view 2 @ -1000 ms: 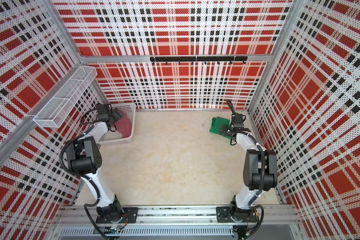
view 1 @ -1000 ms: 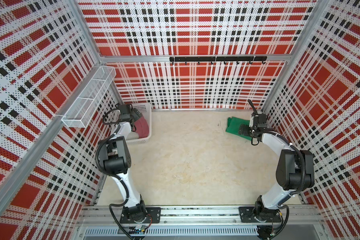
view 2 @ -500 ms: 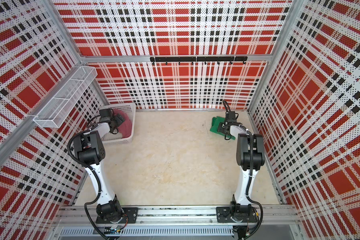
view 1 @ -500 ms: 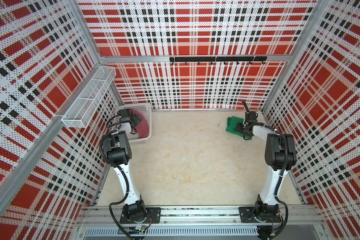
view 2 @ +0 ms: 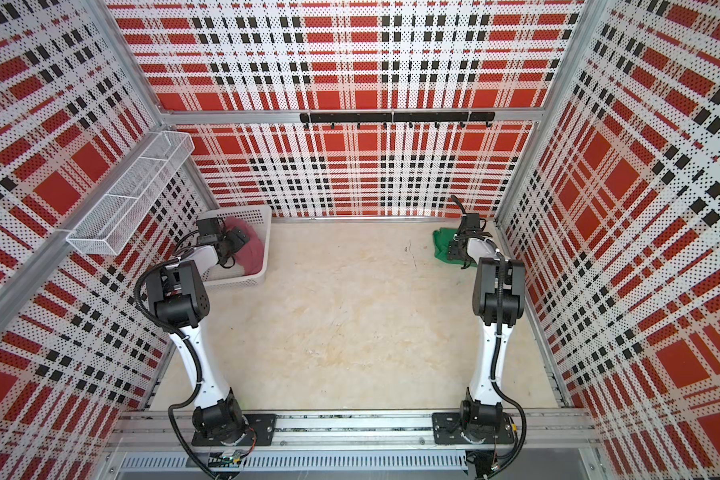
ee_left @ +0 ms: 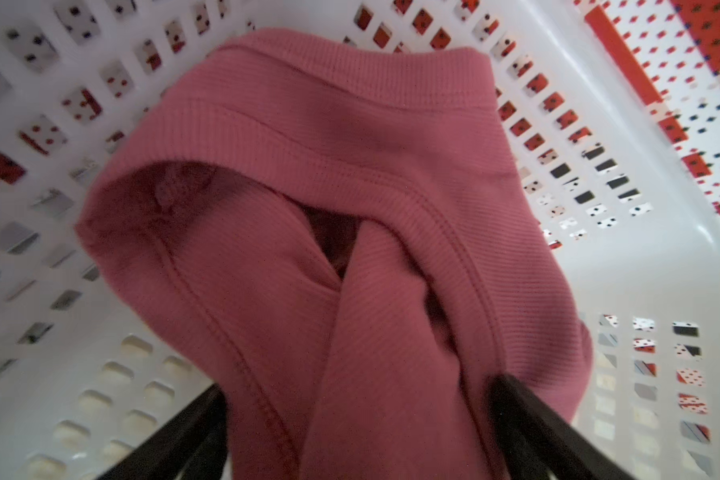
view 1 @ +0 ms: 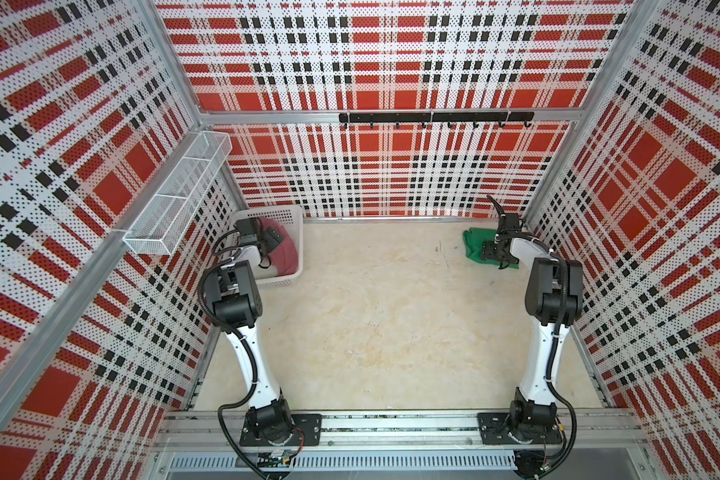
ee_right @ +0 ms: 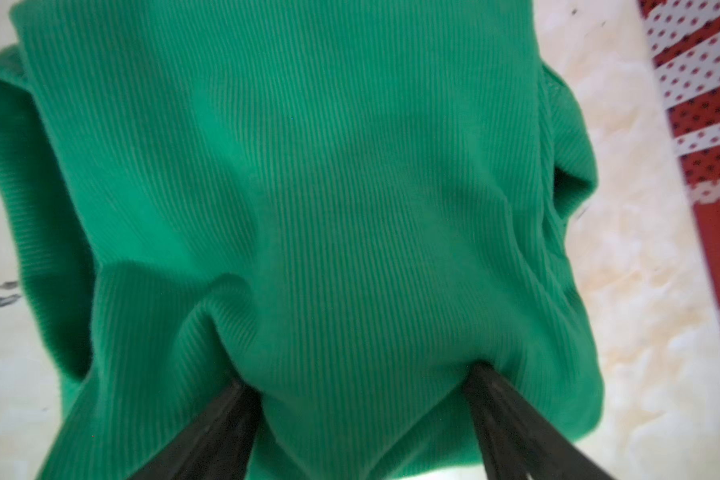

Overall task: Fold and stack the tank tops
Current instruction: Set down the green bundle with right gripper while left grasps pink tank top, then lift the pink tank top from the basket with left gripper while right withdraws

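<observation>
A dusty rose-pink tank top (view 1: 287, 257) (view 2: 253, 250) lies crumpled in the white perforated basket (view 1: 284, 281) (view 2: 242, 283) at the back left. My left gripper (view 1: 269, 243) (view 2: 235, 241) reaches down into the basket. In the left wrist view it (ee_left: 358, 386) is open, its black fingers standing wide on either side of a fold of the pink cloth (ee_left: 350, 187). The bright green tank top (view 1: 474, 246) (view 2: 442, 244) lies bunched on the table at the back right. My right gripper (view 1: 493, 253) (view 2: 458, 253) (ee_right: 358, 378) is open, both fingers pressed into the green cloth (ee_right: 329, 166), which humps up between them.
A wire mesh shelf (view 1: 175, 199) hangs on the left wall above the basket. A black hook rail (view 1: 433, 117) runs along the back wall. The right wall (ee_right: 715, 174) stands close beside the green top. Beige tabletop (view 1: 371, 311) spreads between the two arms.
Both arms have reached their elbows forward and lean lower. The left gripper has sunk deeper into the basket onto the pink top. The right gripper has come down onto the green top.
</observation>
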Controlling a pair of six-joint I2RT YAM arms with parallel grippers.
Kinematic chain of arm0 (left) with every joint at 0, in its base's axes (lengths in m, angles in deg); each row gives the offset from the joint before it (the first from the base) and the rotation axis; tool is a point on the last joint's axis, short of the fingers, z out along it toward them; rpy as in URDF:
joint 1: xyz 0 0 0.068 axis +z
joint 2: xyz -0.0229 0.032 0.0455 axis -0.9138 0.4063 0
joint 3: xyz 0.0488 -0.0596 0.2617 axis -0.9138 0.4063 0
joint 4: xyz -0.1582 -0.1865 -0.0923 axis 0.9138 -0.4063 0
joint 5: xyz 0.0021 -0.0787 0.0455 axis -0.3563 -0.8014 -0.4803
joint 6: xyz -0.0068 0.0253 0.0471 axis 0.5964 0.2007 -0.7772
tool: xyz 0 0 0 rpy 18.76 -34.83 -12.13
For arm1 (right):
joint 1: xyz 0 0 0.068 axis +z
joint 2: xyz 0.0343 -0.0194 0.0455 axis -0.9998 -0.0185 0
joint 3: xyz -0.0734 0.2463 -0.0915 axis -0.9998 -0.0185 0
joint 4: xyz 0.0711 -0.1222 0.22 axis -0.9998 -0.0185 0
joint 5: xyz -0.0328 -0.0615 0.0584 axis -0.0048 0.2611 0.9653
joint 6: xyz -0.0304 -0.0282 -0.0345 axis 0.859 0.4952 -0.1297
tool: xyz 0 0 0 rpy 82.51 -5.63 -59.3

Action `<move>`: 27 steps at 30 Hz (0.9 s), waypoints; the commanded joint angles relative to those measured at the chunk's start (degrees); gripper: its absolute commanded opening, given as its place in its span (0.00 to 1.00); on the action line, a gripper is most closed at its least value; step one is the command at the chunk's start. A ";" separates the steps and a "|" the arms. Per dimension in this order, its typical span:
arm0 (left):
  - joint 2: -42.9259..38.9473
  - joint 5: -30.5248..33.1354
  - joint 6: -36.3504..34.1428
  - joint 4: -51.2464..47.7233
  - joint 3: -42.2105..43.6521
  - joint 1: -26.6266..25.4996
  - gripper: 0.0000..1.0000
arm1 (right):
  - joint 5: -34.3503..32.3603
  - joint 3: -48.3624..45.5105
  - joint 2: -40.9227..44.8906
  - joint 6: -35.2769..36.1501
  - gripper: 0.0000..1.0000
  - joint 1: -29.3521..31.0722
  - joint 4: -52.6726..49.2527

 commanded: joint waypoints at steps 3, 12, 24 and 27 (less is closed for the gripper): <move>1.83 -1.43 -0.81 -0.40 -1.81 0.21 0.91 | 1.18 2.97 -1.02 6.09 0.87 -0.83 -3.56; 3.33 1.53 -2.46 -3.04 -4.59 -1.57 0.09 | 6.87 -14.79 22.81 3.33 1.00 3.95 4.06; -21.44 1.65 -6.73 -5.33 -2.98 -9.54 0.00 | 16.80 -42.82 47.06 -9.54 1.00 12.01 14.89; -28.68 3.29 -9.21 -8.58 -4.38 -14.20 0.00 | 20.89 -46.67 51.49 -12.44 0.99 12.39 17.66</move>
